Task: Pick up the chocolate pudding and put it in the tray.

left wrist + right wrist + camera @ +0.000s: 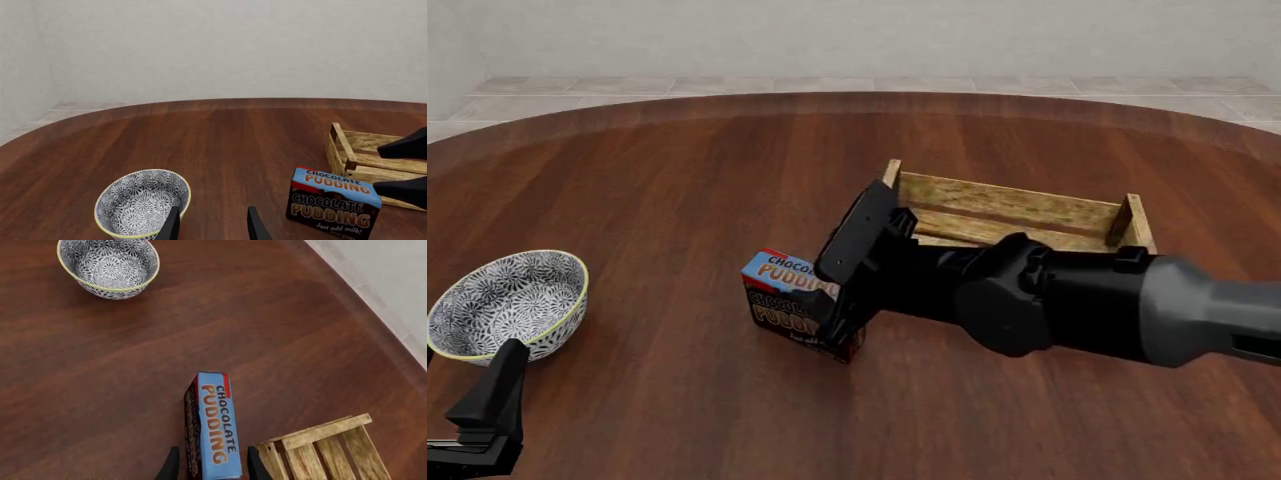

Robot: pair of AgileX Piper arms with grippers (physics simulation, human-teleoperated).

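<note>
The right tool [212,467] straddles the chocolate pudding [790,301] on the wooden bench [667,180], one finger on each broad side of the upright carton. The right wrist view shows the fingers close against the box, but whether they already pinch it cannot be told. The carton appears to stand on the bench, just beside the near left corner of the tray [1014,215], which sits a little farther back and to the right and has nothing visible in it.

By the look of things, the task is at its grasping stage: the approach is done, while the lift, the short carry toward the tray and the release all remain.

The left tool [212,225] hangs low at the near left of the bench, next to a patterned bowl [510,304], its fingers parted with nothing between them. It takes no part in the work at this point.
</note>
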